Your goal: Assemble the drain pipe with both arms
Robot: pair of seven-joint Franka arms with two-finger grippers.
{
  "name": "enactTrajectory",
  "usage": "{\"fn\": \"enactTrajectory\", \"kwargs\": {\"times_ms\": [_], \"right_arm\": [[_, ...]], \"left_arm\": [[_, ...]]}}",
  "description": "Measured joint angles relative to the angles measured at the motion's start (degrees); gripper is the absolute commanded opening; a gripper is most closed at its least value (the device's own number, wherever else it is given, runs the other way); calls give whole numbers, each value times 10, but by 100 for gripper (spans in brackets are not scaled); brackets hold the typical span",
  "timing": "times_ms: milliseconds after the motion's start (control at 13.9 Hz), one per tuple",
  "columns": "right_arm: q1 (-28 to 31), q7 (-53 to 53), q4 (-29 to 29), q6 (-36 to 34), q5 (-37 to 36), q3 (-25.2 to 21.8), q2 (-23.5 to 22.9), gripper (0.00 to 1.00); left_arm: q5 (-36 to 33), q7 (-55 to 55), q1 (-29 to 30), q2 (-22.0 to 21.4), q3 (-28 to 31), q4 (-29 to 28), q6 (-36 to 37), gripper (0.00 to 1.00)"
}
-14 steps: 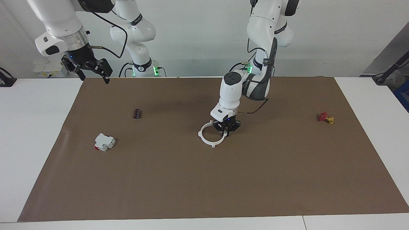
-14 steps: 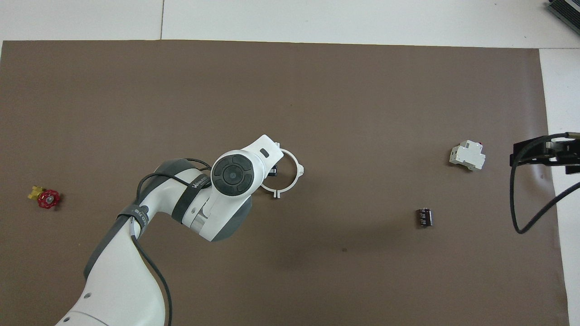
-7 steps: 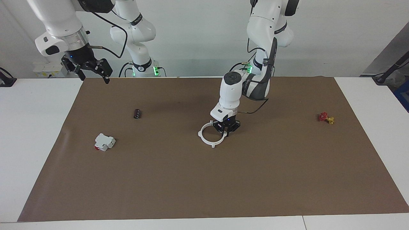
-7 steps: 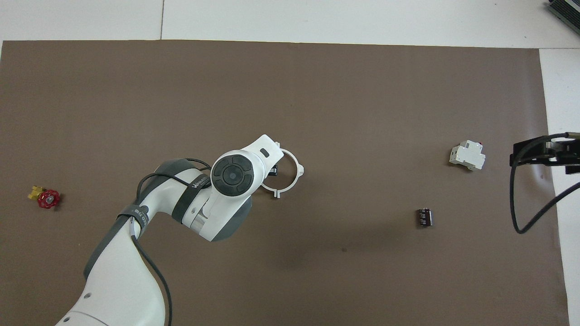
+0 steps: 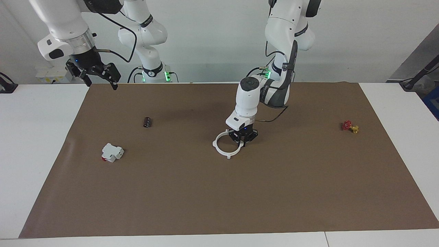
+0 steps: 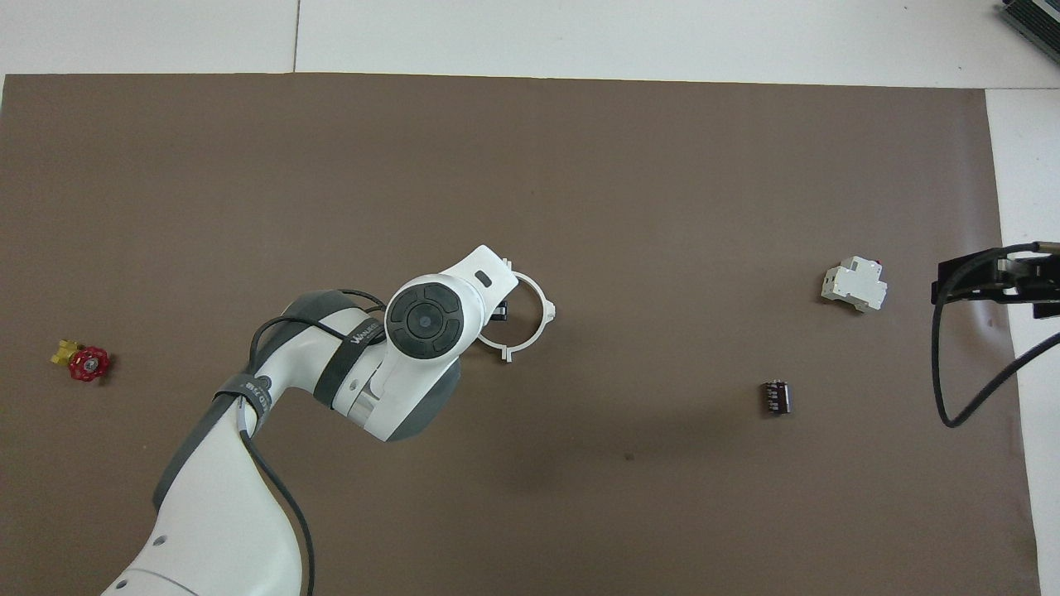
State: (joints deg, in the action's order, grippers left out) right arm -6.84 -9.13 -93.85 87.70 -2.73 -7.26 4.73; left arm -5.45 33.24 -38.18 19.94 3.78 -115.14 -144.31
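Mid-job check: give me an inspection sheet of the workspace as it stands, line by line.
Surface: brown mat on a white table.
Job's things: drain pipe, a closed white ring flat on the mat.
Clutter: white box, black cylinder, red and yellow valve.
Grippers: left gripper shut on the ring's rim; right gripper open, raised over the mat's edge, waiting.
Cables: black cable on the right arm.
Surroundings: grey wall.

Overhead: left arm's wrist hides left pincer [image 5: 242, 141] & part of ring [image 6: 534, 331]; right pincer [image 6: 994, 280] cropped.
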Motion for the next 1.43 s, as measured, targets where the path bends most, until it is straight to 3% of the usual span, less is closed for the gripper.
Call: {"fn": "enactTrajectory", "kwargs": {"times_ms": [72,287,717,932,1075,1434], "right_arm": [[0,0,0,0,0,0,0,100],[0,0,0,0,0,0,0,100],[0,0,0,0,0,0,0,100],[0,0,0,0,0,0,0,100],[0,0,0,0,0,0,0,100],[0,0,0,0,0,0,0,100]], "left_arm": [[0,1,0,0,0,0,0,69],[0,4,0,-1,0,0,-1,99],[0,4,2,-18,4,6,8,100],[0,0,11,-56,12,8,74,100],[-2,-13,39,-80,13,8,114,100],[-3,-171,153,-140,15,8,193,100]]}}
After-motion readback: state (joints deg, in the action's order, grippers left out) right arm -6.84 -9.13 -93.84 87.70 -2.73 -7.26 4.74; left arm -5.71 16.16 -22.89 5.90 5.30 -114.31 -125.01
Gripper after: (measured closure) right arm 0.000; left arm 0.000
